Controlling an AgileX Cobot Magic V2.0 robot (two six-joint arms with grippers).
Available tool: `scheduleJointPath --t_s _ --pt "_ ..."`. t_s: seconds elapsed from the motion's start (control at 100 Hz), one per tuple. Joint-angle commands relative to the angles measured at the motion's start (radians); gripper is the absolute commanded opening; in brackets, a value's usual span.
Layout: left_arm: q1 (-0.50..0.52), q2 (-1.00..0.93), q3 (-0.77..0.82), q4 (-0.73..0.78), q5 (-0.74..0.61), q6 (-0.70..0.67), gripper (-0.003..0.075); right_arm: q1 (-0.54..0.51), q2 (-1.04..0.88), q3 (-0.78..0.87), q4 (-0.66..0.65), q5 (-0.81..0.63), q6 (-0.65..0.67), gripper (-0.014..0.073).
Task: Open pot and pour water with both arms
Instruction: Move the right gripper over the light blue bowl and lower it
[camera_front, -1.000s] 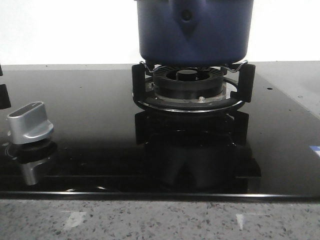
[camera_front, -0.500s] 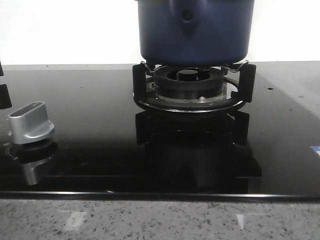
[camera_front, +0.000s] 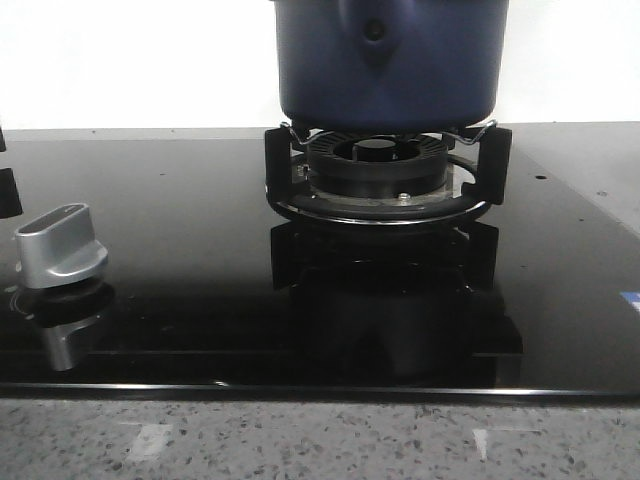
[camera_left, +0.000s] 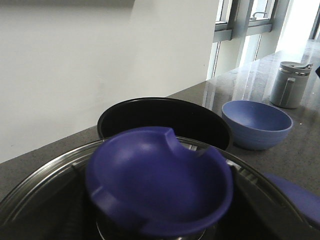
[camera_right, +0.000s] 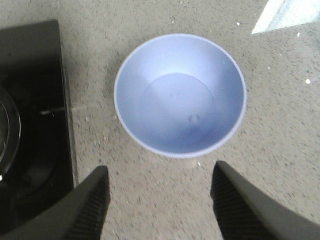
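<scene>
The dark-blue pot (camera_front: 390, 70) stands on the burner; its top is cut off in the front view. The left wrist view shows the pot's black open inside (camera_left: 165, 117) beyond a glass lid (camera_left: 45, 180) with a steel rim. The lid's blue knob (camera_left: 160, 180) fills the foreground. My left gripper (camera_left: 160, 215) is shut on that knob, its dark fingers (camera_left: 252, 200) showing on either side. My right gripper (camera_right: 160, 195) hangs open over the stone counter, just short of an empty light-blue bowl (camera_right: 180, 95).
The black burner ring (camera_front: 378, 165) and pan supports sit on the glossy black stove top (camera_front: 180, 200). A silver stove knob (camera_front: 60, 245) is at front left. The blue bowl (camera_left: 257, 122) and a grey lidded cup (camera_left: 290, 85) stand on the counter beyond the pot.
The pot has stayed still on the burner. Nothing in the front view moved.
</scene>
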Motion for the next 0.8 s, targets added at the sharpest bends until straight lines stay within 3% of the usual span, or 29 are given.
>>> scheduleJointPath --t_s 0.0,0.51,0.79 --pt "-0.008 -0.026 -0.032 -0.083 0.049 -0.003 0.0284 -0.027 0.011 -0.03 -0.02 -0.094 0.025 0.0393" --pt "-0.008 -0.026 -0.032 -0.115 0.053 -0.003 0.0284 -0.255 0.113 -0.03 -0.01 -0.022 0.044 0.0393" --pt "-0.008 -0.026 -0.032 -0.115 0.057 -0.003 0.0284 -0.384 0.164 0.041 0.19 -0.063 0.044 0.0393"
